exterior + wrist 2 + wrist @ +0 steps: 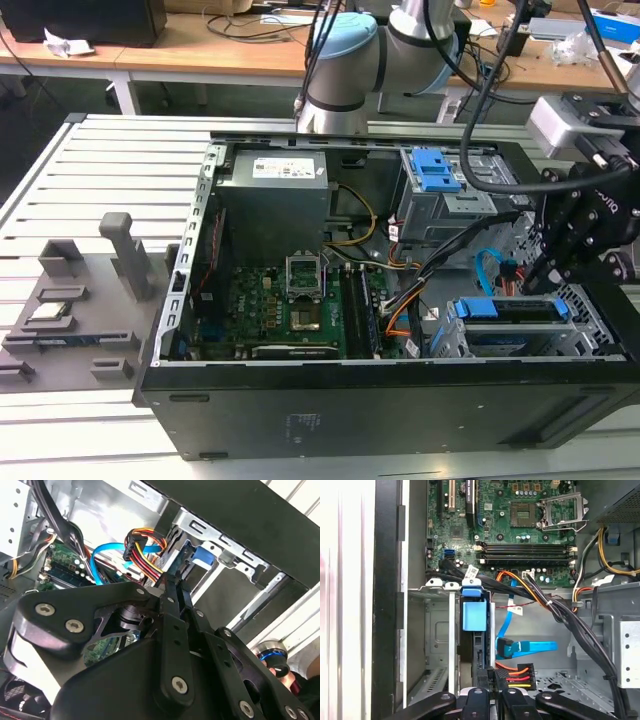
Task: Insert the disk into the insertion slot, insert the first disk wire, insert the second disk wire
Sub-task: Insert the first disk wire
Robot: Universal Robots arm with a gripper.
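Now, disk: seated on edge inside the insertion slot, its blue carrier tab showing.
first disk wire: red-orange bundle just beside the disk, one dark plug off to the disk's side (not visibly mated).
gripper: fingers drawn together, pinching that bundle's end plug at the disk's end.
second disk wire: light-blue, lying loose beside the disk.
motherboard: beyond the disk.

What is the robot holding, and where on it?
The gripper seems to pinch the first disk wire by the black plug at its end.
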